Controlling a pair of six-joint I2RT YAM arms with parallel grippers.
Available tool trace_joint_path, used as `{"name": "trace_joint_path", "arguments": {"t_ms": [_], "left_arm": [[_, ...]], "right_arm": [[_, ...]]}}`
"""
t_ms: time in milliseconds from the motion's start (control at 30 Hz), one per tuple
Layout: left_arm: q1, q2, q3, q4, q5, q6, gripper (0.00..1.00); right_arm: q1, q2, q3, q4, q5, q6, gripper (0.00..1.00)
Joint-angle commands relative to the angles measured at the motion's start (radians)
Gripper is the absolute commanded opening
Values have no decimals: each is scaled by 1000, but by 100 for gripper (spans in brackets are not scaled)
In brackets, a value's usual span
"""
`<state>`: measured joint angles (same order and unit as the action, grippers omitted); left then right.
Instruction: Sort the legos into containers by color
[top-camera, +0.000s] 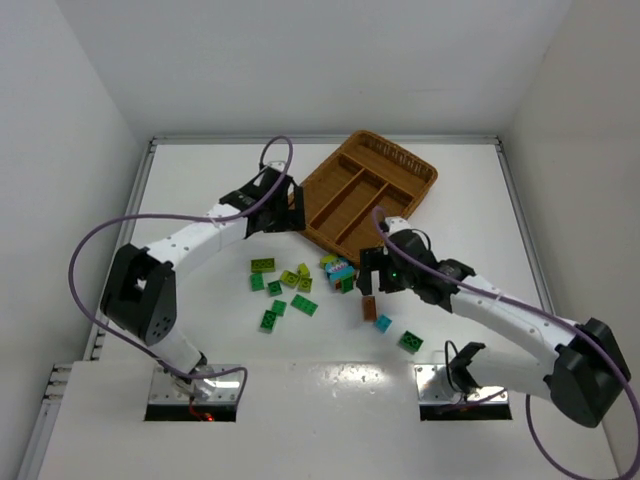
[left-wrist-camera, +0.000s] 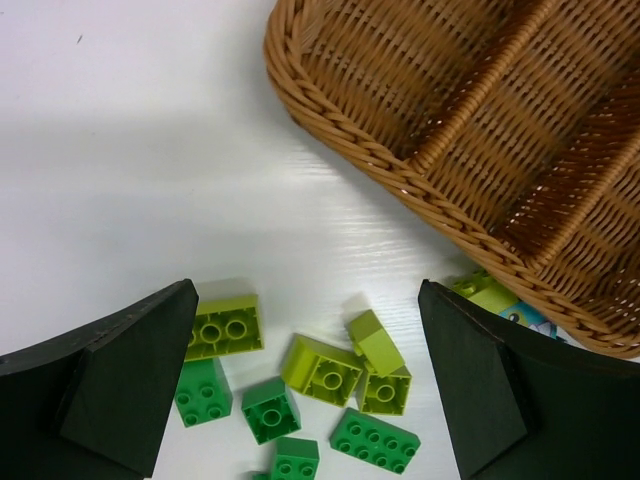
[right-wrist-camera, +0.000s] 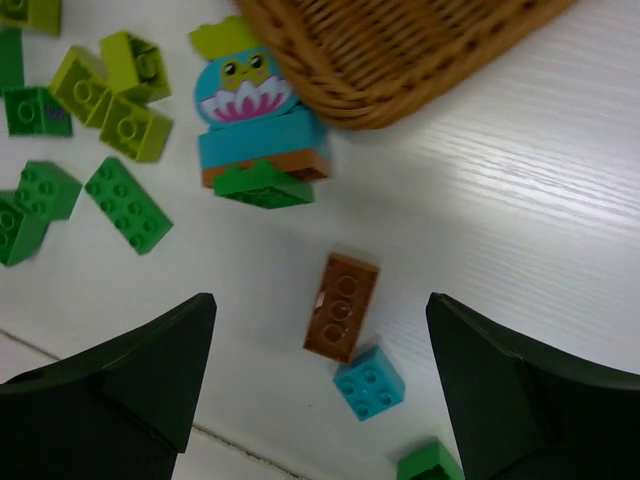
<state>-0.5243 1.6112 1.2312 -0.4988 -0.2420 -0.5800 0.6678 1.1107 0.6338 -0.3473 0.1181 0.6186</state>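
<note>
Between wide-spread, empty fingers of R gripper (right-wrist-camera: 320, 305), just ahead: brown brick (right-wrist-camera: 341, 306), long axis fwd, across closing line; L gripper (left-wrist-camera: 308, 300) also spread, farther off.

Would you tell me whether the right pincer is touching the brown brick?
Apart. The right wrist view shows the brown brick between the fingers of the open right pincer, bare table either side.

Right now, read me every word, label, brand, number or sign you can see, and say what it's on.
None: no word, number or brand mark is readable in any view.
The only print is a picture, a frog face over a pink water lily, on the cyan printed brick beside the wicker tray.
Any finer marking is too small to tell.
</note>
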Motion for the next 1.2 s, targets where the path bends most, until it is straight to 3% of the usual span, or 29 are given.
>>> {"name": "trace_joint_path", "arguments": {"t_ms": [0,33,333,600,933,1167], "left_arm": [[-8,-66,-4,16,-36,-21,100],[-8,-66,-4,16,-36,-21,100],[-8,-99,-22,16,-36,-21,100],[-8,-99,-32,16,-36,-12,100],[-8,-99,-32,25,12,6,100],[-8,-99,-32,25,1,16,100]], "right_arm": [[70,59,38,90,-31,-100,85],[81,75,38,114,-31,-114,81],[165,212,98,123,61,-123,82],[165,262,98,-4,218,-19,80],[174,294,128,117,114,-54,82],[174,385,204,152,103,-111,73]]}}
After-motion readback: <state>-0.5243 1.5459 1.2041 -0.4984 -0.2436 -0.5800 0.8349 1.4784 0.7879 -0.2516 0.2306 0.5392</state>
